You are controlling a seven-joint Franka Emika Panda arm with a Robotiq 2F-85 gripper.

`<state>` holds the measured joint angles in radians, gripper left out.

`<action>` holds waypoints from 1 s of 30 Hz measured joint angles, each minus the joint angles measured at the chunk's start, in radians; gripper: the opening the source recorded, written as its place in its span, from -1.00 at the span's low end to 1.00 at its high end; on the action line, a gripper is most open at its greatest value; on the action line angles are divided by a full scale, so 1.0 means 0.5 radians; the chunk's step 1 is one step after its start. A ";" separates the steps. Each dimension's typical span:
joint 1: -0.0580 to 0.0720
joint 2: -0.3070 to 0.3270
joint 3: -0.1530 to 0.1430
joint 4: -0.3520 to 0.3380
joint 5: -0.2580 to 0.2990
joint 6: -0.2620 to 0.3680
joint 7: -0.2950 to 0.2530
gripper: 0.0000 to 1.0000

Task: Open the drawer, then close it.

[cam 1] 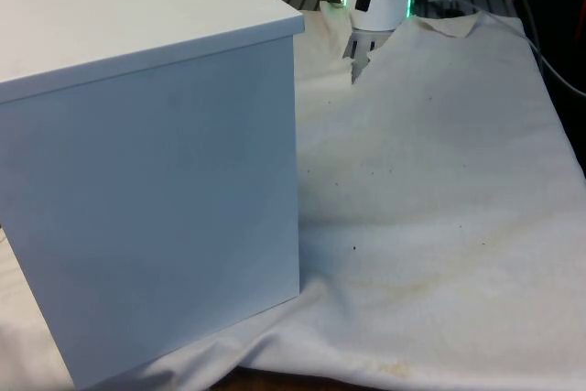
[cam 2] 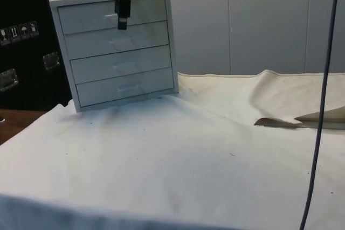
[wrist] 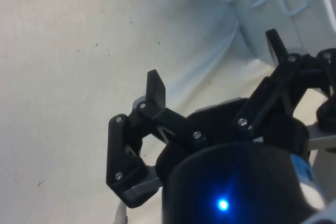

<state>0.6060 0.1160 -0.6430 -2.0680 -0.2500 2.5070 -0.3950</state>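
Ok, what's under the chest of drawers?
The white cloth runs under the chest of drawers. All four drawers sit shut, contents hidden. The open gripper hangs before the top drawer.

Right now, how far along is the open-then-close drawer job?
Nothing looks done yet: all four drawers of the white wooden chest of drawers sit flush. In hand: the black two-finger end effector hangs open in front of the top drawer, its fingers empty. Left: grip its handle, pull out, push shut.
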 measured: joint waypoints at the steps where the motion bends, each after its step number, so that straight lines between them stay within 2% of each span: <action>1: 0.000 0.000 -0.004 0.004 0.000 0.000 -0.012 1.00; 24: -0.002 0.140 -0.068 0.148 -0.002 -0.002 -0.236 1.00; 30: -0.002 0.172 -0.082 0.172 -0.046 -0.002 -0.260 1.00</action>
<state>0.6050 0.2020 -0.6840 -1.9820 -0.2730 2.5060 -0.5250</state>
